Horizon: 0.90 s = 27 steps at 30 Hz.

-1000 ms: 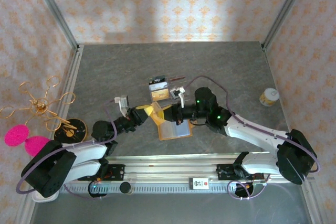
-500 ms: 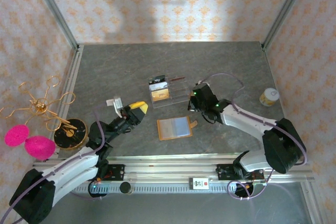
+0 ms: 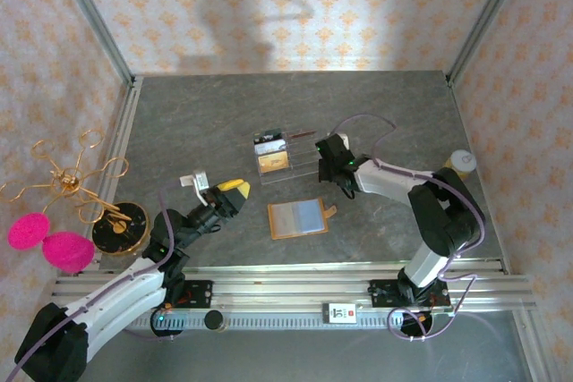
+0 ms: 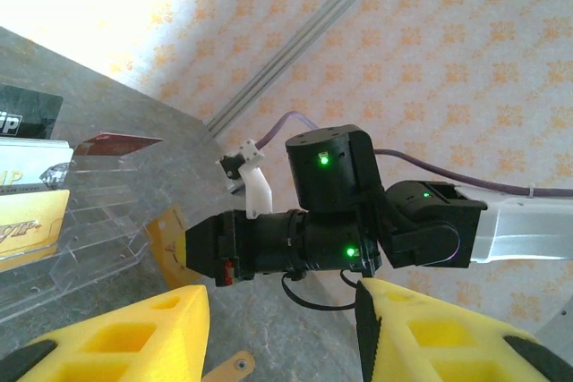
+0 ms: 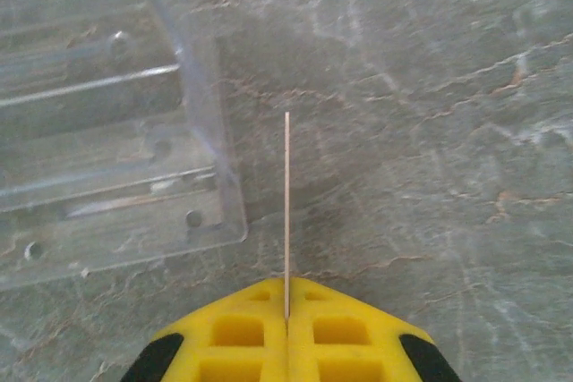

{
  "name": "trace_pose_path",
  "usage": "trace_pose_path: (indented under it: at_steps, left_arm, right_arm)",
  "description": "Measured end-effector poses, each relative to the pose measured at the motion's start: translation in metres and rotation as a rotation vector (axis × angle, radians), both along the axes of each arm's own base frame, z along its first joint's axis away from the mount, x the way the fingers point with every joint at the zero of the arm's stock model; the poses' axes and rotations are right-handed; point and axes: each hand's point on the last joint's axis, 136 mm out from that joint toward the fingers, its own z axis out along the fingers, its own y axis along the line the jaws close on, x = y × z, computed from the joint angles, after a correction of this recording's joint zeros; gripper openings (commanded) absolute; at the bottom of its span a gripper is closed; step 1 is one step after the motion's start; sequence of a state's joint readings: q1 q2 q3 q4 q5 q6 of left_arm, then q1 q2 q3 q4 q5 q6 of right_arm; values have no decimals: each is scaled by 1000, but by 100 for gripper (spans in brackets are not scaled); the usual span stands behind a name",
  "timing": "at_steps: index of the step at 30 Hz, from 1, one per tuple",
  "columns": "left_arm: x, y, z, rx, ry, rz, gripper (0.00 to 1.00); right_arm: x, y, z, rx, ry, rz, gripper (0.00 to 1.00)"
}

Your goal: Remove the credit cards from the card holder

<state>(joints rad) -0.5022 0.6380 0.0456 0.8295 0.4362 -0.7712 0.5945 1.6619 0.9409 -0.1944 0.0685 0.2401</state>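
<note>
Right claw (image 5: 286,309) clenches 1 thin card (image 5: 286,212) beside clear acrylic stand (image 5: 98,176); left claw (image 4: 282,328) released; orange-tan wallet (image 3: 300,218) contents unclear.

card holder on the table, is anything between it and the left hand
Nothing visible: only bare table lies between the open left hand and the card holder, which lies spread flat.

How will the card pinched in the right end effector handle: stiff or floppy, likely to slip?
Probably stiff: the card stands out from the right end effector as a dead-straight line, no sag. Likely light, being so thin edge-on. It may pivot or slip, since only its near end sits between the shut fingers.
</note>
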Motion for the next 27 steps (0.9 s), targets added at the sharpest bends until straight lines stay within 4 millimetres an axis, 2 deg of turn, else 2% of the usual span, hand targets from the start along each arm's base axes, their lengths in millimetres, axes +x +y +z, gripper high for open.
trace_pose_path:
  at_steps: [7, 13, 16, 21, 23, 27]
  left_arm:
    - [-1, 2, 0, 16, -13, 10, 46]
    - [0, 3, -3, 30, -10, 17, 46]
    - [1, 4, -6, 38, -1, 28, 47]
    - [2, 7, -7, 39, 6, 48, 49]
    - [3, 10, -6, 36, 4, 64, 49]
    - [2, 15, -3, 30, 0, 90, 49]
  right_arm:
    - [-18, 24, 0, 92, 38, 103, 0]
    - [-45, 62, 9, 161, 58, 247, 0]
    - [-54, 73, 24, 191, 40, 290, 0]
    - [-63, 79, 66, 207, -62, 375, 0]
    - [-67, 91, 82, 198, -106, 455, 0]
    - [-70, 128, 99, 167, -166, 654, 0]
